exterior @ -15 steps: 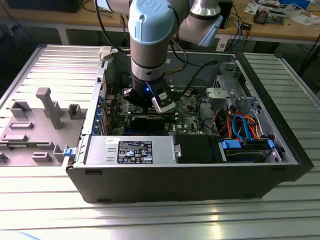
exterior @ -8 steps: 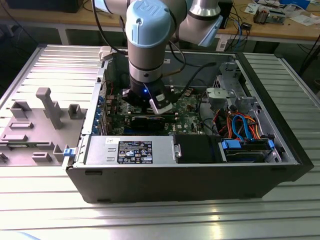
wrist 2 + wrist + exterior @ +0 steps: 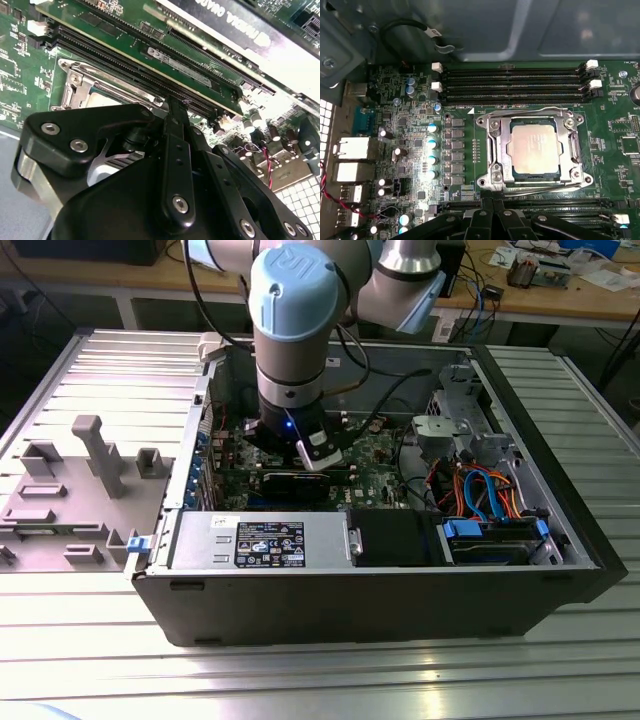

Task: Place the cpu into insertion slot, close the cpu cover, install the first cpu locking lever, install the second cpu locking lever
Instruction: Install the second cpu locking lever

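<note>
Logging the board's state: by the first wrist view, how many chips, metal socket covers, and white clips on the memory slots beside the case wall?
Chip: 1
Metal cover: 1
White clips: 4
Total: 6

**Arm inside the open computer case**

The arm (image 3: 295,330) reaches down into the open case (image 3: 380,590), its hand (image 3: 318,458) low over the green board (image 3: 375,455). A silver power supply (image 3: 262,540) lies along the near wall. A grey fixture (image 3: 85,475) sits on the desk (image 3: 110,370) at the exterior view's left.
</note>
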Controlling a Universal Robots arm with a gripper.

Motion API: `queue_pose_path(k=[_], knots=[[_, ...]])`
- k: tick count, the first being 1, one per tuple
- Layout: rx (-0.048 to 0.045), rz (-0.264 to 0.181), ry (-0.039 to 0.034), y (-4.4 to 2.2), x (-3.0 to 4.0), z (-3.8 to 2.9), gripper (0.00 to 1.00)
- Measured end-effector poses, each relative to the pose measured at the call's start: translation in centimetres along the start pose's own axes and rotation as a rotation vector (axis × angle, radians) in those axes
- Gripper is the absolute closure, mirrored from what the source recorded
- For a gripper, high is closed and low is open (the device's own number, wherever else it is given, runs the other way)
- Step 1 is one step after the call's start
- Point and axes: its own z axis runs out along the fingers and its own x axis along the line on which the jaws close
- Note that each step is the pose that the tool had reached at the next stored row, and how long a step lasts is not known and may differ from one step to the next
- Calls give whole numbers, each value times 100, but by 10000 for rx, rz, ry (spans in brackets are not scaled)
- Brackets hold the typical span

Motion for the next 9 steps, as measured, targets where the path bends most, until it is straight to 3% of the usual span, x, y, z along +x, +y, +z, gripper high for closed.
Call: queue_pose_path(k=[3, 9], knots=[[-29, 49, -11, 0, 30, 5, 89], [-297, 49, -3, 7, 33, 51, 89]])
